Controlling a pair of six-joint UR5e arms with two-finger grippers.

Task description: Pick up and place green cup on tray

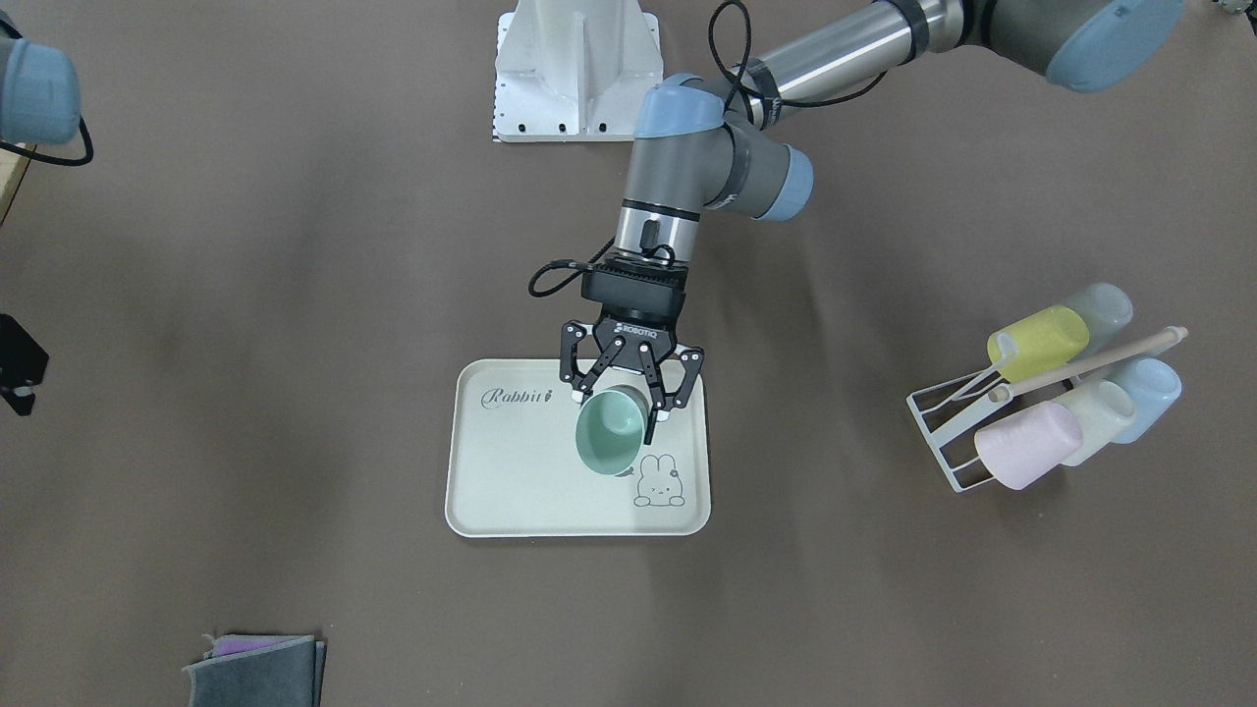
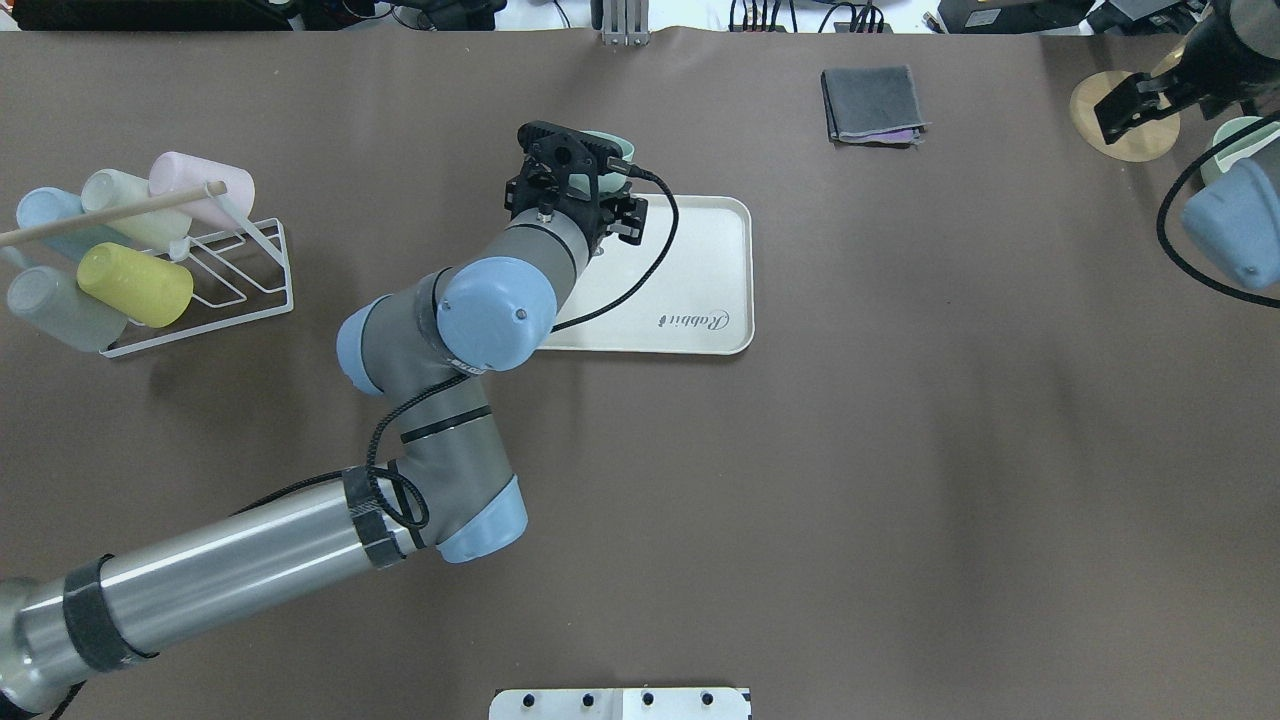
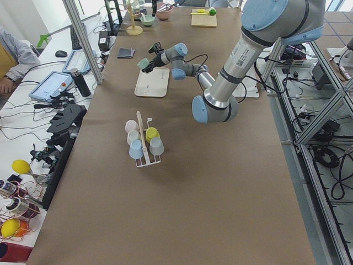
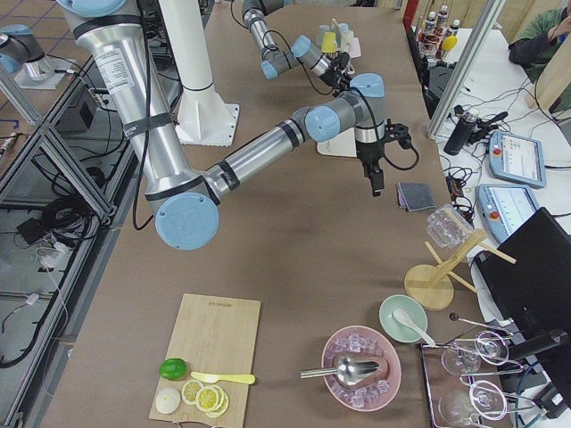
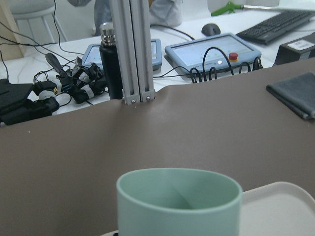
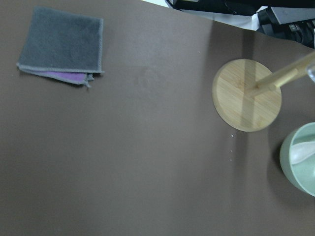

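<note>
The green cup (image 1: 609, 437) is held tilted in the air over the cream tray (image 1: 511, 486), near the bunny drawing, with its mouth facing the table's far side. My left gripper (image 1: 622, 407) is shut on it, one finger on each side of the cup's wall. The cup's rim fills the lower part of the left wrist view (image 5: 179, 199), with a corner of the tray (image 5: 285, 206) beside it. My right gripper (image 2: 1125, 105) hangs over the table's far right end, away from the tray. It is open.
A white wire rack (image 1: 948, 432) holding several pastel cups, a yellow one (image 1: 1041, 342) among them, stands on the robot's left. A folded grey cloth (image 2: 872, 104) lies beyond the tray. A round wooden stand base (image 6: 246, 96) and a green bowl (image 6: 300, 160) sit under my right wrist.
</note>
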